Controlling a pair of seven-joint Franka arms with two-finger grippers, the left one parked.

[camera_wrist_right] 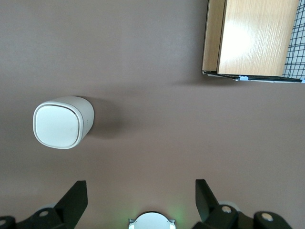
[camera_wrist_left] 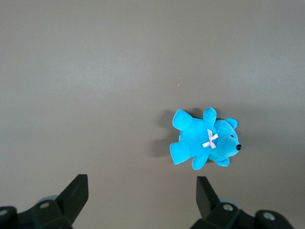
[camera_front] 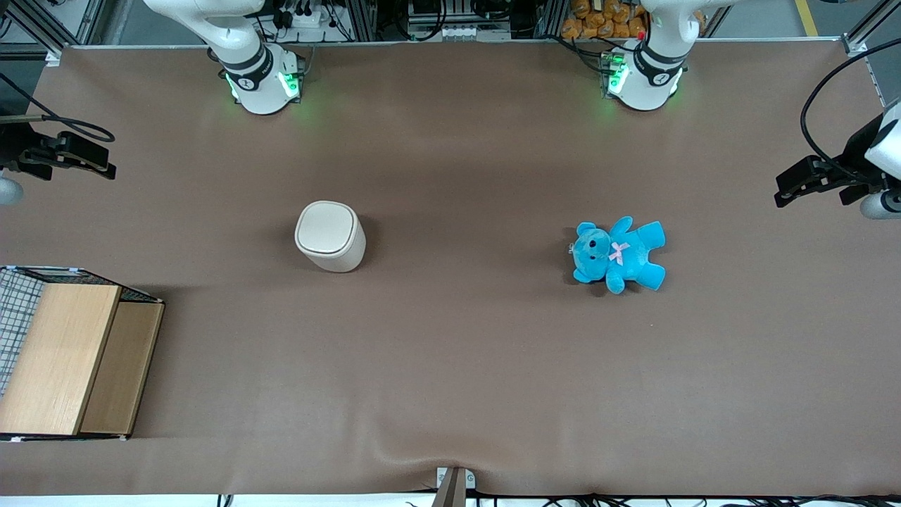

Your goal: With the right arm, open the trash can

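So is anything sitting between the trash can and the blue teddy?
No, just bare brown table between the trash can and teddy, as the front view shows.

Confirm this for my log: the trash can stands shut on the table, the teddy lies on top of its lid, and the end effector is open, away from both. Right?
One thing is wrong. In the front view the teddy lies on the table, apart from the trash can, toward the parked arm's end. The lid is shut and bare; the end effector is open, away from both.

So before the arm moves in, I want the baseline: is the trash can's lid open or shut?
Shut: the trash can stands upright, lid flat, rim flush, no tan inside showing. The open gripper hovers apart from it.
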